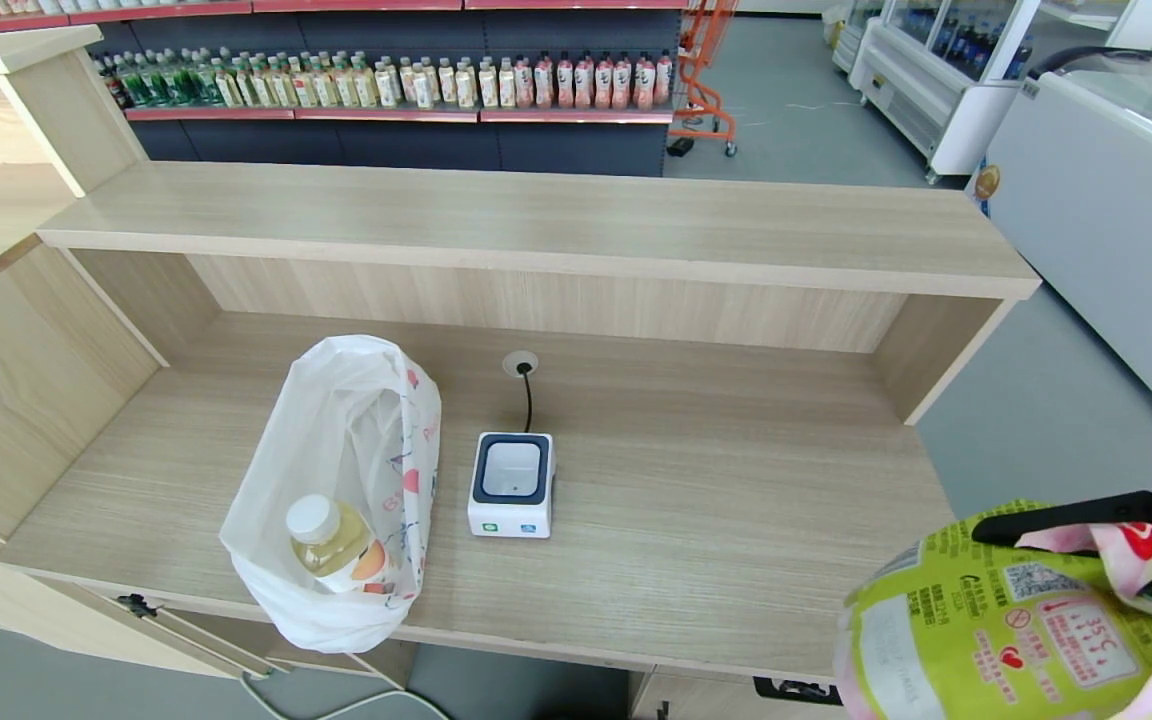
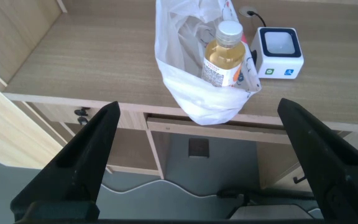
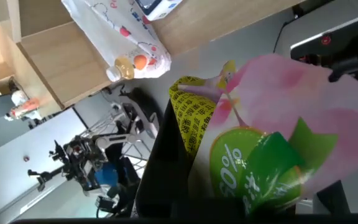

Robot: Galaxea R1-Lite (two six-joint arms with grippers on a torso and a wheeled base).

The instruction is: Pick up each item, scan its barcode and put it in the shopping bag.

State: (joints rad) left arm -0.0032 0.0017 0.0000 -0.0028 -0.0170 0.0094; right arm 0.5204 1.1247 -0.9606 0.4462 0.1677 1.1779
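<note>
R gripper [image 1: 1086, 530] fingers clenched on green-pink snack bag [image 1: 1016, 620] off worktop's [image 1: 716, 520] near-right corner; L gripper [image 2: 199, 112] fingers spread wide before shopping bag [image 1: 336, 440] w/ bottle [image 1: 331, 545]; scanner [image 1: 511, 485] just beside.

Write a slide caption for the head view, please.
Right claw holds a green snack bag; a bottle lies in the shopping bag.
</note>
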